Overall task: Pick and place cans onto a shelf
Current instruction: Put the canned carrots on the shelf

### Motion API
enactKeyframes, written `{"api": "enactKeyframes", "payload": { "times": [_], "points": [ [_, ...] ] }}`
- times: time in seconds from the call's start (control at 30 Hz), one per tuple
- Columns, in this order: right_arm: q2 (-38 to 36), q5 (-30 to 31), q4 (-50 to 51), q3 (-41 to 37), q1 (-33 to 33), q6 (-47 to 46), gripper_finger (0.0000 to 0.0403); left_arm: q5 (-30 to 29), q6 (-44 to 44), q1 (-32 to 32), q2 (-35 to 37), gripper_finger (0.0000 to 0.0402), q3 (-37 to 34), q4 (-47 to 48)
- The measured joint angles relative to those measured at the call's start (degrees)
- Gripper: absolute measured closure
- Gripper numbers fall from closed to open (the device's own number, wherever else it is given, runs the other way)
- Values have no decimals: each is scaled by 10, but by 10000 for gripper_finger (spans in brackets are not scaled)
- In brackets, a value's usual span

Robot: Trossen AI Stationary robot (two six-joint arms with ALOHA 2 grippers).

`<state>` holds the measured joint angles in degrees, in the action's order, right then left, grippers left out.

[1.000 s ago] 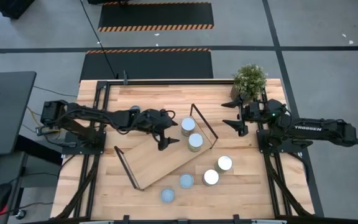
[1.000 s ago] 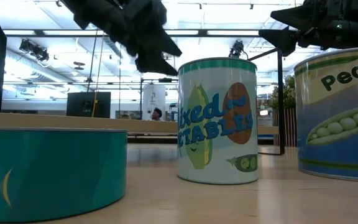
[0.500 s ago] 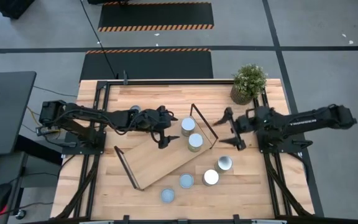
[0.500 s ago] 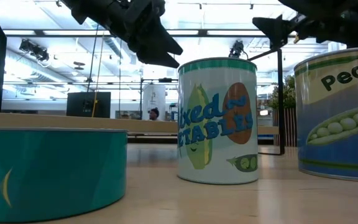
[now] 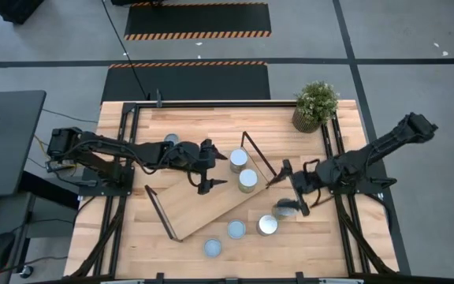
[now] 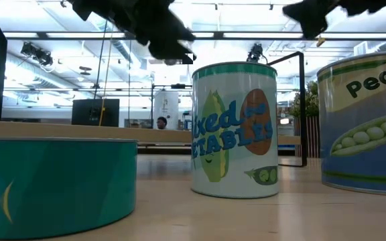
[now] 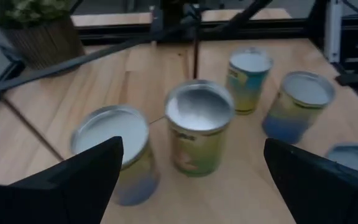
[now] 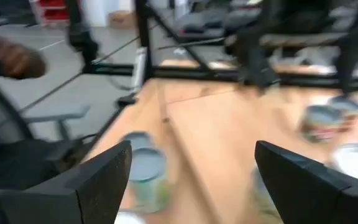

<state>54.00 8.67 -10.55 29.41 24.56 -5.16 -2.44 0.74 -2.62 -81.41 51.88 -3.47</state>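
Two cans [image 5: 238,160] [image 5: 247,180] stand upright on the right end of the shelf [image 5: 199,203], a light-wood board with black wire frames lying slantwise on the table. My left gripper [image 5: 213,167] hovers open over the board just left of them; its wrist view shows the two cans [image 7: 197,127] [image 7: 112,149] ahead of its fingers. My right gripper [image 5: 288,189] is open above the table off the shelf's right end, partly covering a can [image 5: 280,211]. Three more cans [image 5: 267,225] [image 5: 236,229] [image 5: 212,248] stand toward the near edge.
A potted plant [image 5: 316,104] stands at the far right corner. Another can [image 5: 170,140] shows beside the left arm. Black rails run along the table's left, right and far sides. The low view has three cans [image 6: 235,130] [image 6: 52,181] [image 6: 367,124] close up.
My right gripper has swung from beside the plant at the far right toward the table's middle and near edge, turning as it went. It now hangs over the can next to the shelf's right end, still open. The cans and shelf have not moved.
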Motion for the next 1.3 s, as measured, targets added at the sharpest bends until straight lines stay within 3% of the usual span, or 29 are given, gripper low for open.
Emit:
{"api": "enactKeyframes", "payload": {
  "times": [0.1,0.3,0.53,0.7,1.1,1.3],
  "points": [
    [26,3,49,31,36,-12,54,2,-6,-9,4,6,-2,6],
    [80,86,262,139,71,-19,54,-3,-29,-12,5,5,-1,6],
    [149,97,440,247,85,-33,54,-4,-31,-4,5,5,-1,7],
    [190,65,563,286,85,-94,54,-9,-31,4,5,5,-1,8],
    [271,-11,673,287,85,-157,54,-9,-34,9,5,5,-1,14],
    [275,4,676,287,85,-157,54,-10,-35,9,4,5,-1,21]
  ]
}}
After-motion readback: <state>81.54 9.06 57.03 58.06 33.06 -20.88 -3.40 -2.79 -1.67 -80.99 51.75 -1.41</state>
